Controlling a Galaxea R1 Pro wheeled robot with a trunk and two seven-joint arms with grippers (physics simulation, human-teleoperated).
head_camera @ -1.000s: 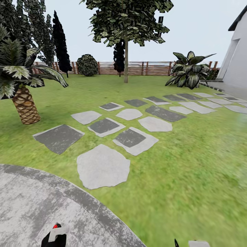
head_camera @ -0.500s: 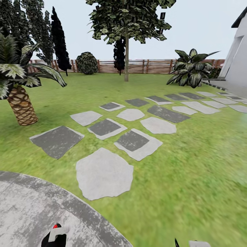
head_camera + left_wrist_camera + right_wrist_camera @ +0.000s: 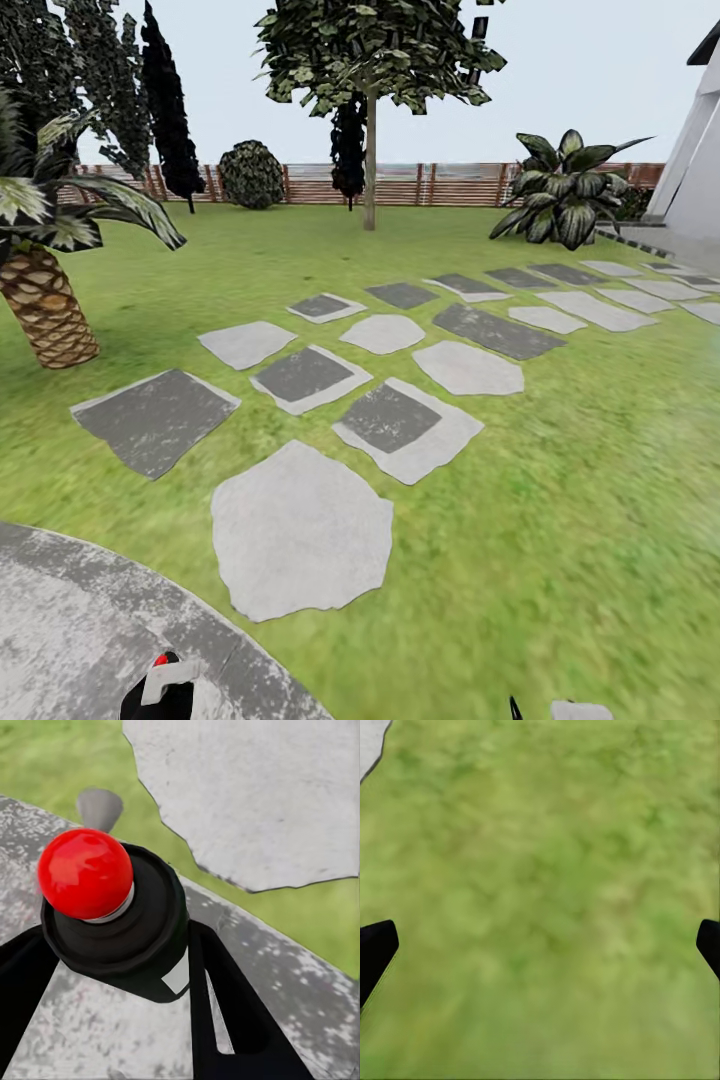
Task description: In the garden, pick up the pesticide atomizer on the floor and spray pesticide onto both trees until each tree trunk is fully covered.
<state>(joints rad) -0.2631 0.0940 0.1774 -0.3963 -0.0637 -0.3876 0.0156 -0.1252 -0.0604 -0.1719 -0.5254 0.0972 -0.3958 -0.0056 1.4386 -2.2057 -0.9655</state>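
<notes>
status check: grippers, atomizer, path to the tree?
Left gripper shut on pesticide atomizer, red dot up. Right gripper open over grass. Tree trunk ahead by fence; stepping stones between, nothing blocking.

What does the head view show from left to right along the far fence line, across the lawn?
Narrow black-green cypress → round dark bush → tall tree with pale straight trunk → broad-leaved variegated plant → white building wall.
</notes>
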